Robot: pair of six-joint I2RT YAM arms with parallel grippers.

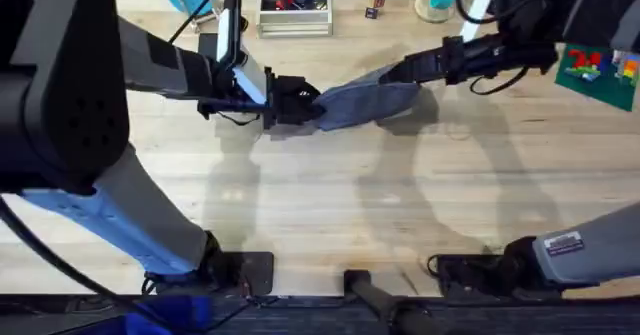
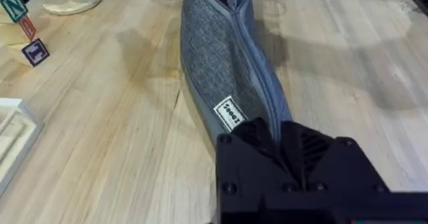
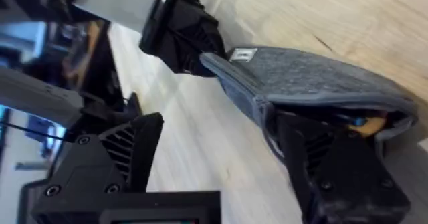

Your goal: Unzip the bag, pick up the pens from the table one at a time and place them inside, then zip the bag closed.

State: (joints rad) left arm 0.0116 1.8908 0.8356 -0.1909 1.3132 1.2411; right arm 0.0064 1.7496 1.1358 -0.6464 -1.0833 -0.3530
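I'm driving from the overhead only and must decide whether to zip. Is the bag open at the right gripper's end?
Observer: Yes. In the right wrist view the bag gapes at that end.
Operator: Anything inside?
Observer: A tan pen shows in the mouth, with something blue beside it.
Operator: Does the right gripper hold anything?
Observer: No. The right gripper is open, with one finger right at the mouth.
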